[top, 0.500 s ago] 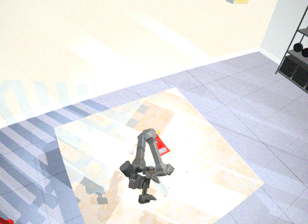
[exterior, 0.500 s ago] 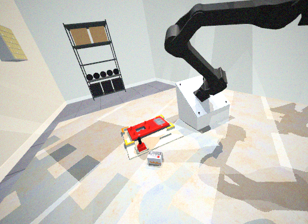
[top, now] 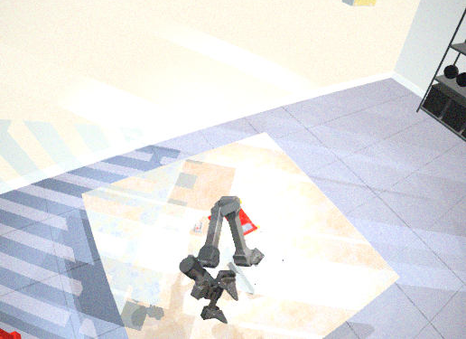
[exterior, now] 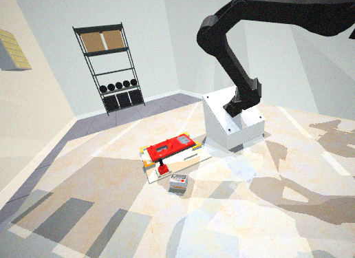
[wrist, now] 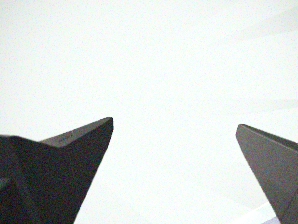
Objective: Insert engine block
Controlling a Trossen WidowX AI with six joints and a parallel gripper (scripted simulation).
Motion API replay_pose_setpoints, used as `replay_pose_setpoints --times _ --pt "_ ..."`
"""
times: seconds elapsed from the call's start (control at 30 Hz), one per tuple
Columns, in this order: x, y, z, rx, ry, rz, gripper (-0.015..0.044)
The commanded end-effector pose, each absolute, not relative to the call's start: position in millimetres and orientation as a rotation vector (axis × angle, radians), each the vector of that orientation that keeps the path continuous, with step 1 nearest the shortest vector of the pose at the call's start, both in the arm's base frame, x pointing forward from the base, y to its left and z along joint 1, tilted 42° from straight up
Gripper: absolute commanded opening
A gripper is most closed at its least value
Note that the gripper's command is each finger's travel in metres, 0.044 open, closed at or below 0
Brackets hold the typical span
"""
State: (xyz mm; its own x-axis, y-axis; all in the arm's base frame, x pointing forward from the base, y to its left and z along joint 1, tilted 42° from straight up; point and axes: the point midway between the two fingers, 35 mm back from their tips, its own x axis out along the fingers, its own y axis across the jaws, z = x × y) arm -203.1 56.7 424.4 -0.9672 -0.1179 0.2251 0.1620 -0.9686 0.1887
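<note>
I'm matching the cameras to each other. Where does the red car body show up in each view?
Top: car body just below centre, mostly hidden behind the arm.
Exterior: car body at centre, on the pale board, left of the white base.
Wrist: not in it; only the open claw against a blank background.
Shared landmark: the black shelf, also at the top view's right edge.
</note>
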Motion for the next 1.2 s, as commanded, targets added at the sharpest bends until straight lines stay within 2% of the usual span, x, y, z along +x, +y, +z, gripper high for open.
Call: replay_pose_setpoints --times 0.0,0.4,0.8,1.17 --pt "-203.8 86.2 422.1 -0.310 -0.224 -3.096 0.0440" --pt "-181.4 184.4 396.1 -0.154 -0.061 -3.476 0.0440" --pt "-149.6 237.3 384.3 0.013 0.069 -3.720 0.0440" --pt "-74.1 298.3 351.4 0.458 0.279 -3.955 0.0440"
